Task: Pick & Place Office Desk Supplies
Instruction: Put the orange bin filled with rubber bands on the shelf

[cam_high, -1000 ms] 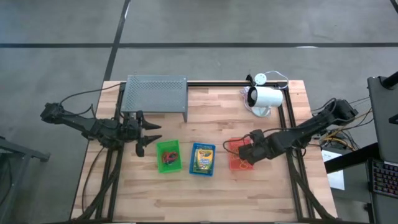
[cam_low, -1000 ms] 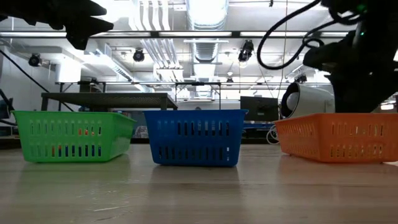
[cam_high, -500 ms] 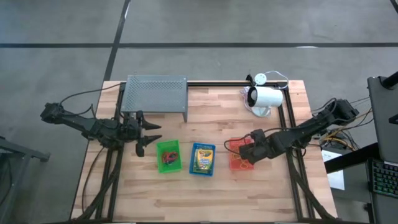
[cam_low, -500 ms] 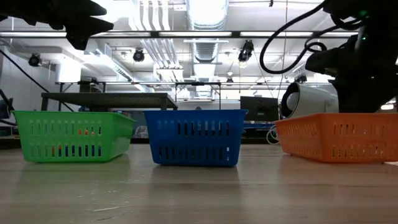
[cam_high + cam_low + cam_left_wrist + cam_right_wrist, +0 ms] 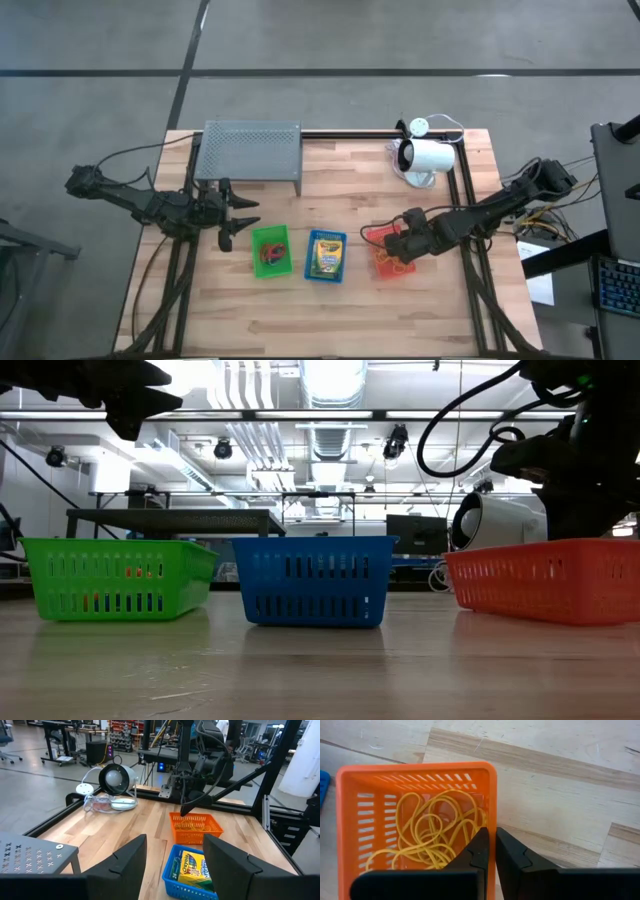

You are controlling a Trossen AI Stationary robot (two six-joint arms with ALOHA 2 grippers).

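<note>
Wooden planks of the table (image 5: 330,310) carry three small baskets in a row: green (image 5: 270,251), blue (image 5: 326,257) and orange (image 5: 415,785). Red and blue loops (image 5: 270,254) lie in the green one, a crayon box (image 5: 194,867) in the blue one, thin rubber bands (image 5: 432,835) in the orange one. Right gripper (image 5: 491,851) pinches the orange basket's wall between nearly closed fingers. Left gripper (image 5: 175,865) hangs half open beside the green basket, holding nothing.

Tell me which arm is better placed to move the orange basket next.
Right: its end effector is pinched on the orange basket wall. The left end effector waits open beside the green basket.
</note>
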